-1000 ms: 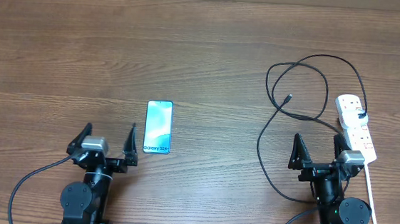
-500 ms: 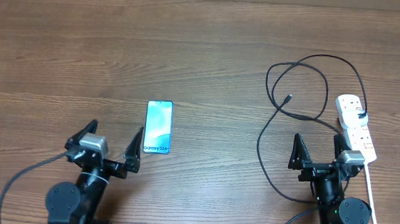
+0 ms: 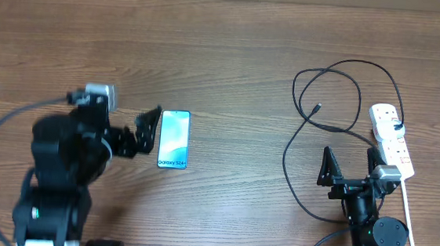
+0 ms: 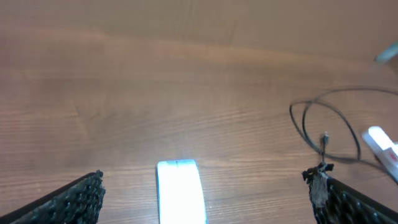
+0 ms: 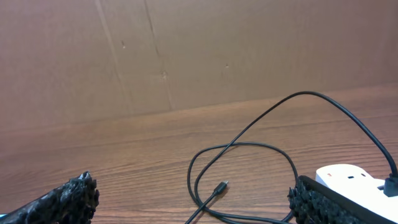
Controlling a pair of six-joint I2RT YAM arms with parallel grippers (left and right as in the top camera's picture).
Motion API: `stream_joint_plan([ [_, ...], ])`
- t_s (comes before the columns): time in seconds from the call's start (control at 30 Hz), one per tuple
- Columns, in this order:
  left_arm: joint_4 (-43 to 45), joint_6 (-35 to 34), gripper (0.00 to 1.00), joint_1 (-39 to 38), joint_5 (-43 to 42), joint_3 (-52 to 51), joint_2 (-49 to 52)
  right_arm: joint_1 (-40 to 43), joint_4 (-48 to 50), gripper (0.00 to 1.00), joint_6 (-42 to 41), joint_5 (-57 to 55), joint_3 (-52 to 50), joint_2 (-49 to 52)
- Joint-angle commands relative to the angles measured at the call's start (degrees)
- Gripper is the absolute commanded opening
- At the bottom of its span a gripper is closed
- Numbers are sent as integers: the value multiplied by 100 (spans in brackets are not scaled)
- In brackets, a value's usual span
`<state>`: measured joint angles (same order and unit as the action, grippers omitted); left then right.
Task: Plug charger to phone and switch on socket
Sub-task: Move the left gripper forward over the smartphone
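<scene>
The phone (image 3: 174,139) lies flat, screen up and lit light blue, left of centre. It also shows in the left wrist view (image 4: 180,190), low between my fingers. My left gripper (image 3: 118,113) is open and raised above the table just left of the phone, holding nothing. The charger (image 3: 340,93) lies in loops at the right, its small connector (image 3: 317,109) free on the wood and its black plug (image 3: 397,125) in the socket (image 3: 391,142). My right gripper (image 3: 349,166) is open and empty near the front edge, with the connector (image 5: 219,186) ahead of it.
The socket's thick white cord (image 3: 410,224) runs to the front edge beside the right arm. A brown wall (image 5: 186,56) stands behind the table. The left wrist view shows the charger loops (image 4: 329,121) and the socket (image 4: 382,142) at the far right.
My left arm has risen and swung away from the front edge, to beside the phone. The right arm, phone, charger and socket have not moved.
</scene>
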<state>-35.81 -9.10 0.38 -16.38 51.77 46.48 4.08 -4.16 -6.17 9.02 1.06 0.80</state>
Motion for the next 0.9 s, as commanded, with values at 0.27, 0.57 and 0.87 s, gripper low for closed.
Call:
stream_joint_plan([
  [0.27,-973,-546,100,-796,-201,1707,1998,-22,22,100,26,9,-59,-63],
  [0.57,-1300,-1237,100,-1368,492,1794,2286,-22,22,100,26,9,-59,-63],
  [0.87,-1283,-1366,100,-1408,129,1792,2315,-22,22,100,26,9,-59,-63],
])
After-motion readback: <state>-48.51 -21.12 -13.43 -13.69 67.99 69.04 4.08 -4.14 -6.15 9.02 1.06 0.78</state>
